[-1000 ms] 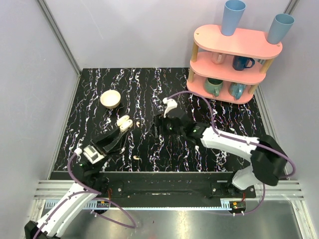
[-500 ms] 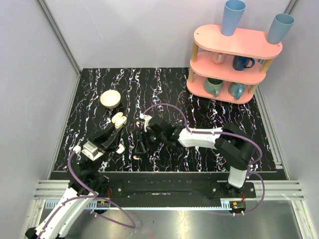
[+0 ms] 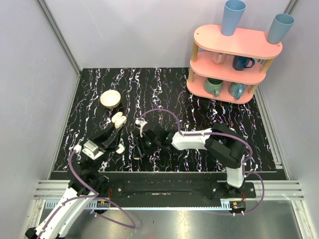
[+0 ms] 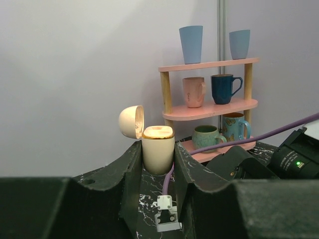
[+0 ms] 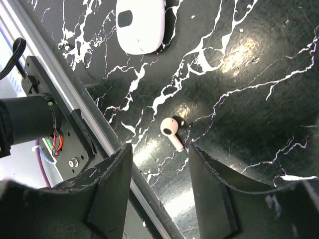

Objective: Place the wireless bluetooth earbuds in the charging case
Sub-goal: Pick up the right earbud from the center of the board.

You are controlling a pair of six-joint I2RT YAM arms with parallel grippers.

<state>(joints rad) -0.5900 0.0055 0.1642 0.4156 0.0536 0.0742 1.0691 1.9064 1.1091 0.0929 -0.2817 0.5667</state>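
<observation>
Just past the gap of my right fingers (image 5: 112,189), which stand spread and touch nothing, one earbud (image 5: 172,132) lies on the table (image 5: 249,99) near its front edge. Beyond it sits a white pod (image 5: 141,25). Over on the other side, my left fingers (image 4: 130,172) pinch the cream case (image 4: 158,152), upright, lid open.

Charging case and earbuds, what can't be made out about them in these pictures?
- Charging case interior: left wrist view, hidden by its own rim; whether an earbud sits inside cannot be told.
- Case base: same view, hidden by jaws of the left gripper.
- Earbud: top view, covered by the right gripper.
- White pod: right wrist view, cut off by the top edge.
</observation>
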